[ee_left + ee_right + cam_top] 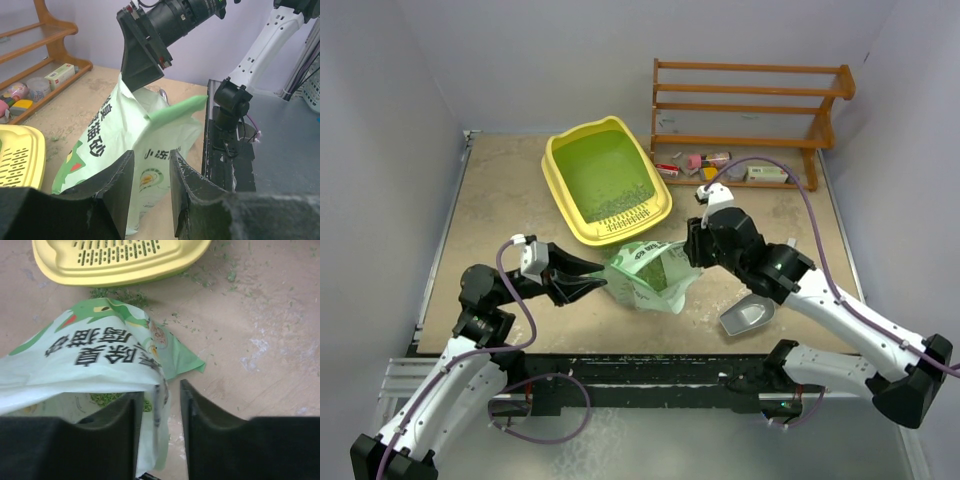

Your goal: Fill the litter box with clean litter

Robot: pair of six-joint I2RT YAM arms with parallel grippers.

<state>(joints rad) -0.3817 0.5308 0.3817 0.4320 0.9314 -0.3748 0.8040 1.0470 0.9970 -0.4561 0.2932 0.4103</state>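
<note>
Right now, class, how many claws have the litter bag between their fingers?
1: the right claw on the bag's upper right rim.

Yellow litter box (605,232) with green floor, pale-green bag (645,282) with dark print, brown rack (750,68)

Left claw (600,285) part open, right claw (691,254) ajar, both pointing inward

Lilac walls (400,100), wooden rack (750,105), beige tabletop (500,210)
</note>
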